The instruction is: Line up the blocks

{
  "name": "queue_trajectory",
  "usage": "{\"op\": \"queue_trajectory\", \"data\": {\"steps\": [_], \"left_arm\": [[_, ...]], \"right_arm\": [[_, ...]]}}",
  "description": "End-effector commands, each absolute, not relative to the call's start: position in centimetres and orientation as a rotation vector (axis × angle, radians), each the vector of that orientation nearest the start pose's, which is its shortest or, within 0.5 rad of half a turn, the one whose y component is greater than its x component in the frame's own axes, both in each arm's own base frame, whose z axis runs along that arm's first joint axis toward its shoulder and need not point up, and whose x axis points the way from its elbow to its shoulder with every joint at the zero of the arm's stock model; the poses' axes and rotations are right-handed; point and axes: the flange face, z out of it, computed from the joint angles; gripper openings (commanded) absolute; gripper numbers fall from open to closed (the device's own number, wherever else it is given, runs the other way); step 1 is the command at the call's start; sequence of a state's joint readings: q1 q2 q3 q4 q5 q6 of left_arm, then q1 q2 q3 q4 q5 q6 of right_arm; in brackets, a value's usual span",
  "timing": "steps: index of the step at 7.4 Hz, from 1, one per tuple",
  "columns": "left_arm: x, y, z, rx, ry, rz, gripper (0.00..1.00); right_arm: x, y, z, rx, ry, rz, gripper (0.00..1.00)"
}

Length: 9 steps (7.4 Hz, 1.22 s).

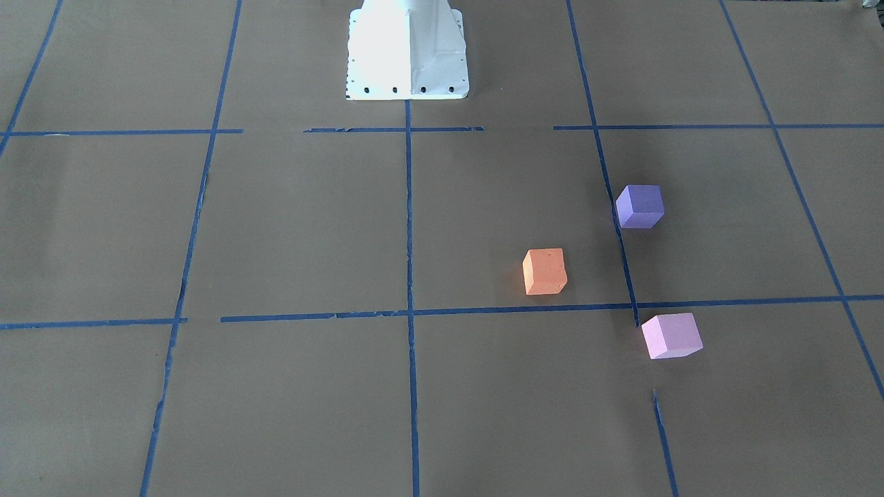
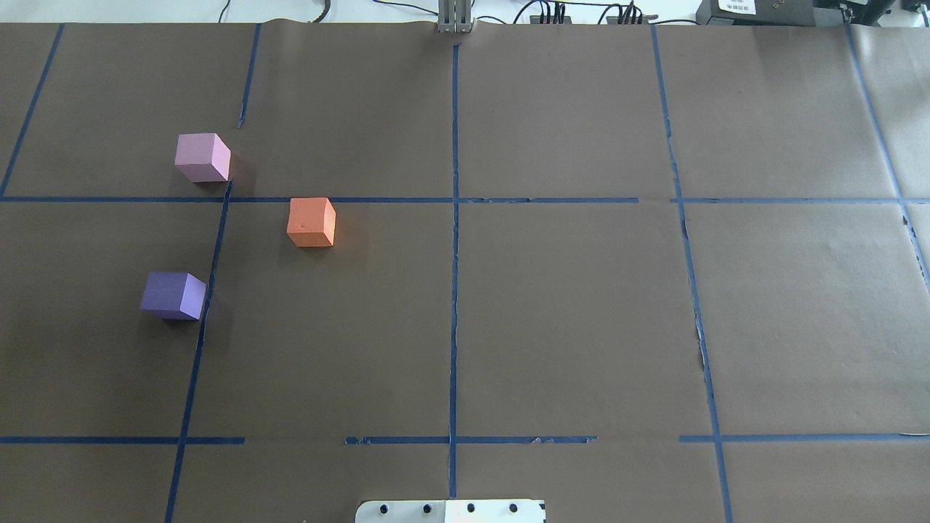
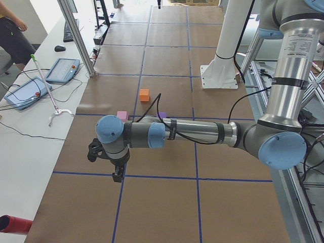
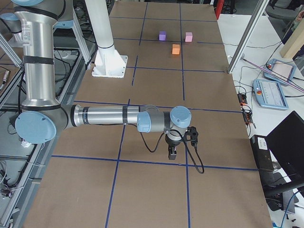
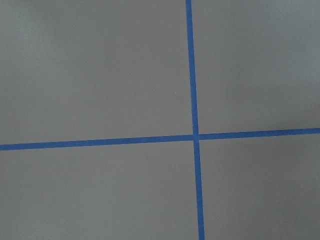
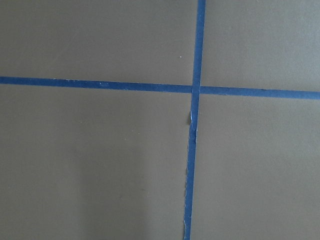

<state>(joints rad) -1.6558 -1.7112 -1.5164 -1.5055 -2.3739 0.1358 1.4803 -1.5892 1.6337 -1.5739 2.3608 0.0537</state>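
Three cubes lie apart on the brown paper on my left half of the table. The orange block (image 2: 311,221) (image 1: 545,271) is nearest the middle. The dark purple block (image 2: 174,295) (image 1: 640,206) sits closer to my base. The light pink-lilac block (image 2: 203,157) (image 1: 671,335) is farthest out. My left gripper (image 3: 117,174) shows only in the exterior left view, nearer the camera than the blocks. My right gripper (image 4: 172,154) shows only in the exterior right and left views, far from the blocks. I cannot tell whether either is open or shut. Both wrist views show only paper and blue tape.
The white robot base (image 1: 406,52) stands at the table's edge. Blue tape lines (image 2: 454,254) divide the paper into squares. Teach pendants lie on side tables (image 3: 63,70) (image 4: 275,92). A person (image 3: 12,30) stands by the left side table.
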Motion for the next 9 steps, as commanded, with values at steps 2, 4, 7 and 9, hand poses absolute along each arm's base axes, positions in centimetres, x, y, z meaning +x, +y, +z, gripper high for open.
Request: {"op": "queue_trajectory", "data": {"steps": [2, 4, 7, 9], "left_arm": [[-1.0, -57.0, 57.0, 0.160, 0.817, 0.107, 1.00], [6.4, -57.3, 52.4, 0.191, 0.868, 0.084, 1.00], [23.7, -57.6, 39.2, 0.129, 0.931, 0.030, 1.00], [32.5, -56.2, 34.1, 0.170, 0.907, 0.047, 1.00]], "right_arm": [[1.8, -49.0, 63.6, -0.018, -0.791, -0.051, 1.00], [1.8, -49.0, 63.6, -0.018, -0.791, -0.051, 1.00], [1.8, -49.0, 63.6, -0.019, -0.791, -0.051, 1.00], [1.8, -49.0, 63.6, -0.018, -0.791, -0.051, 1.00]]}}
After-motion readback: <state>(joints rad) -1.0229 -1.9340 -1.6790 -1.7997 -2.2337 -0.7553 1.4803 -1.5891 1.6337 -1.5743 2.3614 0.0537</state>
